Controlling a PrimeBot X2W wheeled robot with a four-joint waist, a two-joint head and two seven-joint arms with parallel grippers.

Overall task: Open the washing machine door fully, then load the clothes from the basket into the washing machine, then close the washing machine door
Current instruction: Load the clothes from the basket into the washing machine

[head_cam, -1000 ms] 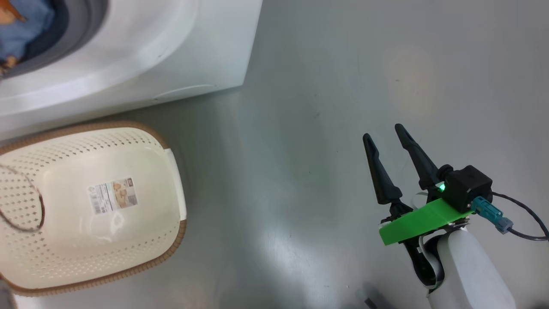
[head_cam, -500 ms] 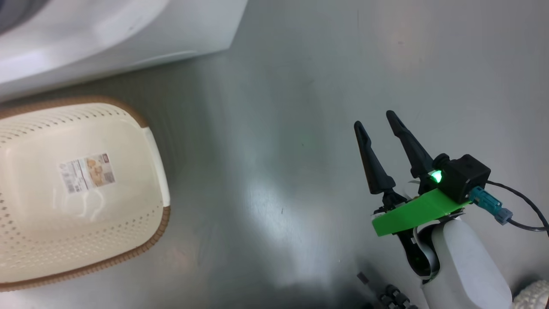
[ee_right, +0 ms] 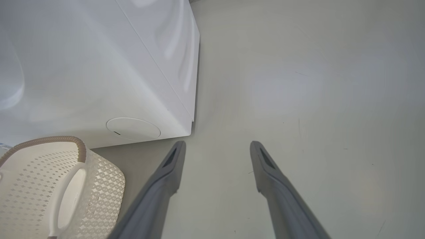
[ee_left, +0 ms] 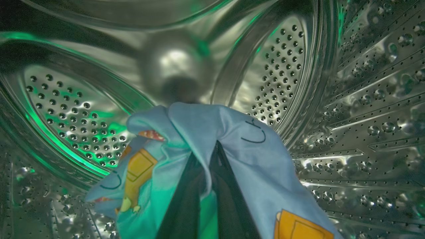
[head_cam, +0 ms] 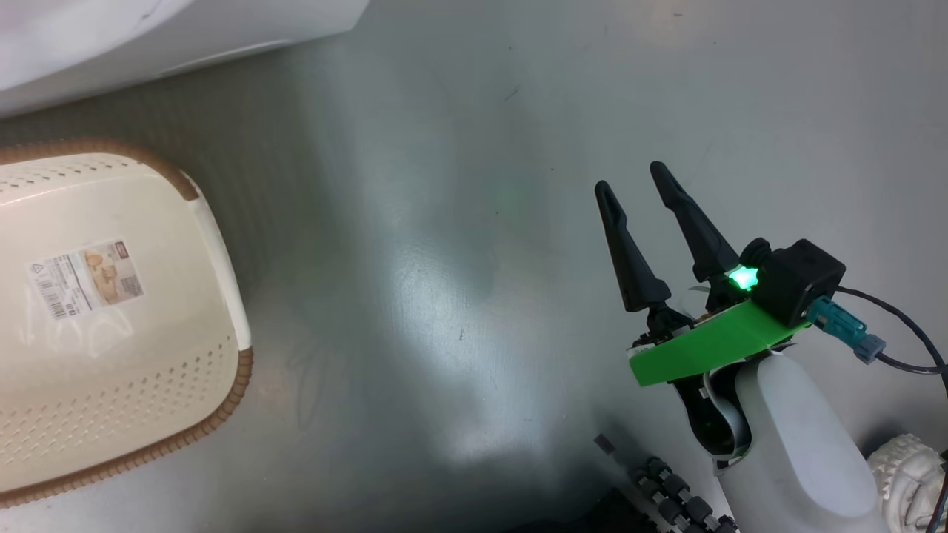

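Floor (head_cam: 444,222) of smooth grey takes most of the head view, with the white lower corner of the washing machine (head_cam: 148,37) at the top left and the basket (head_cam: 148,385) just in front of it at the left edge: cream-white, perforated along its walls, edged with a brown woven-look rim, a label sticker (head_cam: 85,276) on its base. At the lower right the right gripper (head_cam: 629,176) hangs over bare floor, well apart from the basket, its two dark fingers spread and holding nothing, and a green light glows beside its green bracket (head_cam: 703,348). In the left wrist view the left gripper (ee_left: 215,149) is inside the steel drum (ee_left: 365,99), whose walls are dotted with holes and tinted green. Its fingers are pressed together on the clothes (ee_left: 232,132), light blue fabric printed with orange figures and thin dark lines, which drapes over both fingers and hangs to either side. The right wrist view looks along the spread grey fingers to the floor. The washing machine's white front, with its round flap (ee_right: 132,128) low down, stands at the upper left, and the basket sits close before it at the lower left, one white handle (ee_right: 66,196) facing the camera.
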